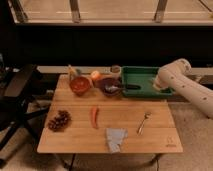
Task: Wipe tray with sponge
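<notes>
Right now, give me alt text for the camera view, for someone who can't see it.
A white robot arm reaches in from the right, its shut gripper at the right end of a large rectangular green plastic tray on the far side of a light wooden table. A folded grey-blue cloth lies near the front edge.

Dim warm light seemingly from above, brighter strip at top, dark surrounds, overall blur

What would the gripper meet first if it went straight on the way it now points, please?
Probably the tray, its floor at the right end: the gripper points down over it, though depth is unclear.
</notes>
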Controlling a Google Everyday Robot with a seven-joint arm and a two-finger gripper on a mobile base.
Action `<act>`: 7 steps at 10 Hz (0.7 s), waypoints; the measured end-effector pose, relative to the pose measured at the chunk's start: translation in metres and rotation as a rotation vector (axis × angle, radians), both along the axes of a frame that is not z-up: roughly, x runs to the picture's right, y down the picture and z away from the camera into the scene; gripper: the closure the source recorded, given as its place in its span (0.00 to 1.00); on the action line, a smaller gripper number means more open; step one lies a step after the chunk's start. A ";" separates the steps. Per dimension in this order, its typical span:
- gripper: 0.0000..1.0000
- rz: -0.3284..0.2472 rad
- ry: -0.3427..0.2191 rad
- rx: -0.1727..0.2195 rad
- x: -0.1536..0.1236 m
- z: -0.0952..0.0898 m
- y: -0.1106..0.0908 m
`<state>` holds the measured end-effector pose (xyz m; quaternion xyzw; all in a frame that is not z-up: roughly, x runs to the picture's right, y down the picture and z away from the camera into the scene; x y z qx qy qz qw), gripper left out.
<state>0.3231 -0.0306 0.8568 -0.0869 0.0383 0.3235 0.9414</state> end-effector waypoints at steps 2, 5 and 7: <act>1.00 -0.002 -0.090 0.011 -0.006 0.019 -0.019; 1.00 -0.004 -0.145 0.024 -0.009 0.030 -0.028; 1.00 -0.007 -0.136 0.012 -0.005 0.032 -0.027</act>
